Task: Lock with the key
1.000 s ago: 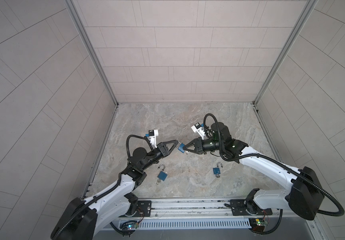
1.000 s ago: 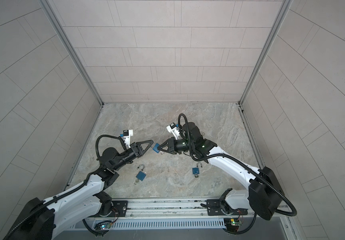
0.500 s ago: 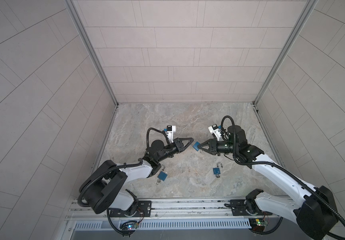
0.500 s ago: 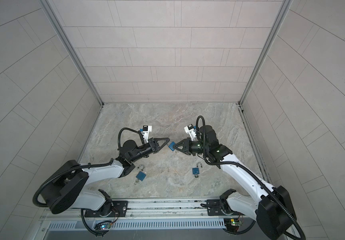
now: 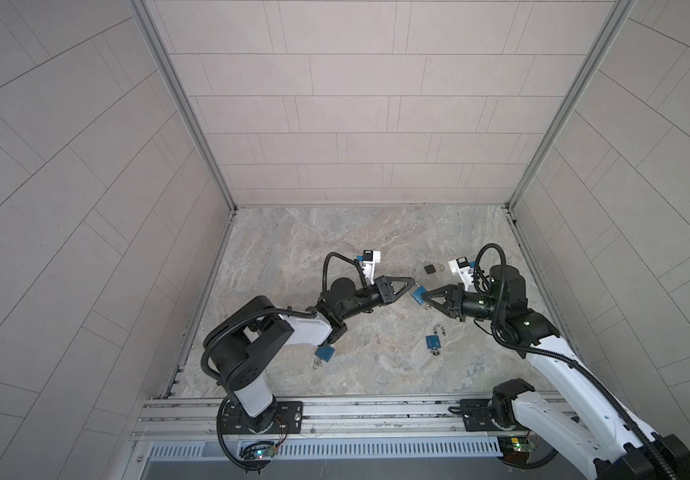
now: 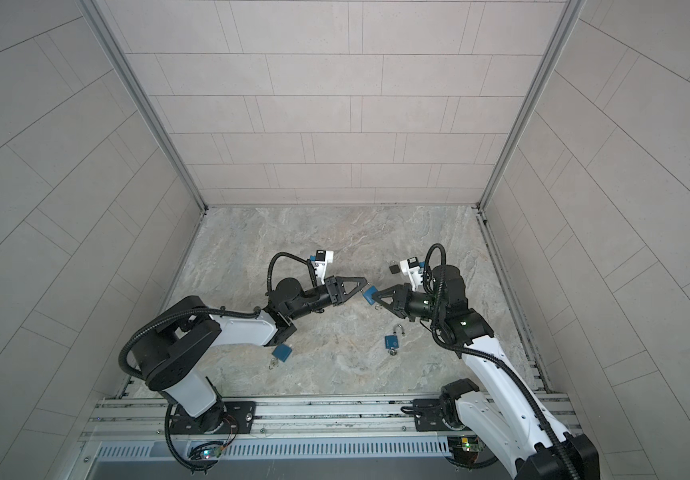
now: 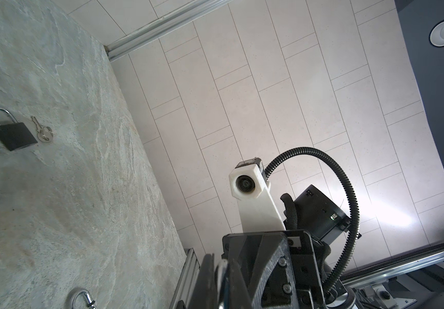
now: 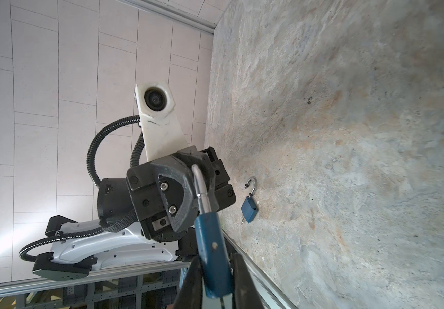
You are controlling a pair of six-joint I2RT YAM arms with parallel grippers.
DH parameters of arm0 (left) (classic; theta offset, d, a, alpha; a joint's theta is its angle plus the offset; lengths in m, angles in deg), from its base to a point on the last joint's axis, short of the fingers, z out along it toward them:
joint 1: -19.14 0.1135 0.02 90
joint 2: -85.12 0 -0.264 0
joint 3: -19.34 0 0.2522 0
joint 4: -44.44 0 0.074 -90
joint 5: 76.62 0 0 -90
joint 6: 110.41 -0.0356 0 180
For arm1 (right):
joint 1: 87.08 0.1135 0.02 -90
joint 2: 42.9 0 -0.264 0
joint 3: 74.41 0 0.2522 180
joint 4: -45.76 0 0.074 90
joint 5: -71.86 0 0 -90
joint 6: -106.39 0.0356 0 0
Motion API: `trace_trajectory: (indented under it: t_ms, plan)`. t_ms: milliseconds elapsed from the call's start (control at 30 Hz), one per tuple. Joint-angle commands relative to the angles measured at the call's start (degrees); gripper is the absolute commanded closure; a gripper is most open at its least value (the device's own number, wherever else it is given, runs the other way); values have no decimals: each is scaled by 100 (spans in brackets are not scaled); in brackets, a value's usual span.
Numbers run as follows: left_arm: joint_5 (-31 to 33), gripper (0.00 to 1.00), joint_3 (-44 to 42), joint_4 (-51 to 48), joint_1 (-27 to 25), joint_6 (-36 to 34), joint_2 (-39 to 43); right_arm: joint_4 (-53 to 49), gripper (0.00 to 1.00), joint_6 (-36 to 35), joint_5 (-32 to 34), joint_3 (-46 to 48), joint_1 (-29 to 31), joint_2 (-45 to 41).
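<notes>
Our right gripper [image 5: 424, 297] clamped on the lock [image 5: 417, 296] over the middle of the bench [image 5: 293, 257], our left gripper [image 5: 412, 286] pinched shut on its shackle [image 8: 201, 184] — we see two spare locks [image 5: 433, 342] nearer the front edge.

In a top view, the first padlock [image 5: 418, 297] sits right of frame centre, between the left gripper [image 5: 412, 286] on its left and the right gripper [image 5: 425, 296] on its right. Below it a second padlock [image 5: 434, 342] lies on the floor [image 5: 368, 249]. At lower left a third padlock [image 5: 325, 353] lies just below the left arm [image 5: 302, 332]. Above is a fourth padlock [image 5: 430, 268], with a key [image 5: 441, 267] just right of it.
</notes>
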Motion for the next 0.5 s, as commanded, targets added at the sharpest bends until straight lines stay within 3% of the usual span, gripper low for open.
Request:
trace_trajectory:
  t_ms: [0,467]
  plan:
    - [-1136,100,170,130,-641,-360,-67,668,100,384,444,59,-45,-133]
    - [-914,100,359,346,-1375,-98,-270,1123,100,523,350,335,-265,-220]
